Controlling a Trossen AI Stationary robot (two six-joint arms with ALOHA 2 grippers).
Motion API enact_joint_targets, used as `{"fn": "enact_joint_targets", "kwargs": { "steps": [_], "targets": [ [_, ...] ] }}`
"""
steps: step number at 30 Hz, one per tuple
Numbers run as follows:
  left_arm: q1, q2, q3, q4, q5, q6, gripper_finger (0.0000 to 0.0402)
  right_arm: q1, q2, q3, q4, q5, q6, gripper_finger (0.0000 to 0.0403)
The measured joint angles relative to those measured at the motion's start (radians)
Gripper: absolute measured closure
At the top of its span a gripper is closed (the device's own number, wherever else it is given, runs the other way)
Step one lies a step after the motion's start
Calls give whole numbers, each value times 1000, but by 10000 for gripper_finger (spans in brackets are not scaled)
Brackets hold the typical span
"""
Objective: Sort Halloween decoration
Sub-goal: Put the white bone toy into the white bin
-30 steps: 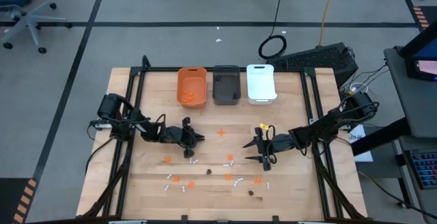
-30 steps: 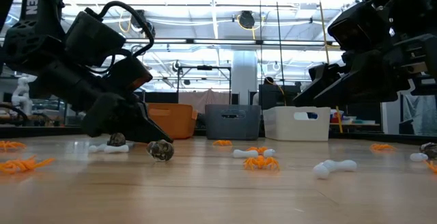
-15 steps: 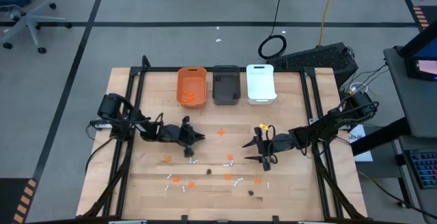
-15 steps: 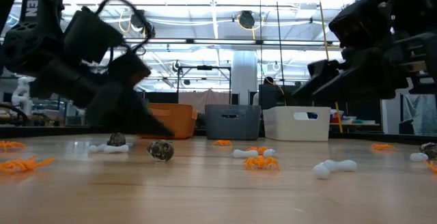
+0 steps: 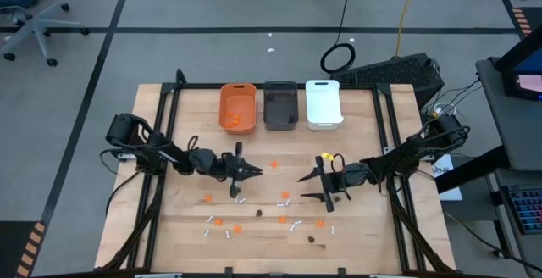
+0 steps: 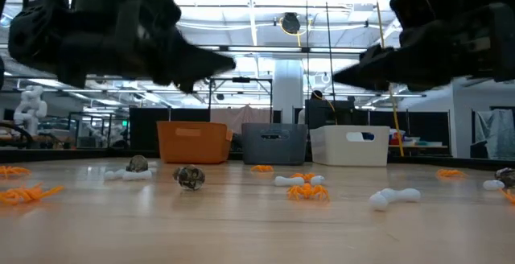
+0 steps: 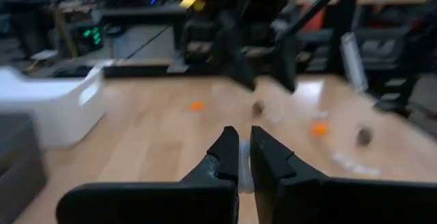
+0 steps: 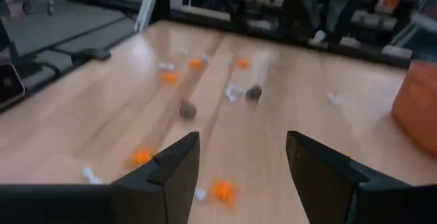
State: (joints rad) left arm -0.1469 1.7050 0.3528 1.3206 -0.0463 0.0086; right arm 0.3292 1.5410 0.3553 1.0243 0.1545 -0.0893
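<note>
Between left end effector fingers, white stick, raised above table

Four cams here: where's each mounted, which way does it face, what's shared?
High: overhead, straight down; both arms, left pincer, right pincer.
Low: table height, facing the orange bin, grey bin, white bin; arms overhead.
Left wrist: forward past its shut fingers, toward the right arm.
Right wrist: past open fingers, over scattered pieces.
Shared: bins in high and low.

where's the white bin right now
In the high view the white bin sits at the table's far edge, rightmost of the three, right beside the dark grey bin, with the orange bin beyond that.
</note>
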Motion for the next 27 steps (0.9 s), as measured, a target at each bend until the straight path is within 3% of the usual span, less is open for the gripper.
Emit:
{"fn": "enact_joint_targets", "kwargs": {
  "steps": [4,10,16,21,27],
  "targets": [
    [-9,0,76,-2,37,-46,391,3,0,16,23,2,-141,200],
    [-34,-1,186,-95,54,-82,391,10,0,108,6,5,-550,200],
    [-54,-1,263,-193,51,-163,391,20,0,182,-27,108,-784,200],
    [-65,-1,295,-187,45,-178,391,12,0,217,-27,109,-675,200],
    [-68,-2,331,-186,48,-152,391,-12,0,222,-39,107,-182,200]
  ]
}}
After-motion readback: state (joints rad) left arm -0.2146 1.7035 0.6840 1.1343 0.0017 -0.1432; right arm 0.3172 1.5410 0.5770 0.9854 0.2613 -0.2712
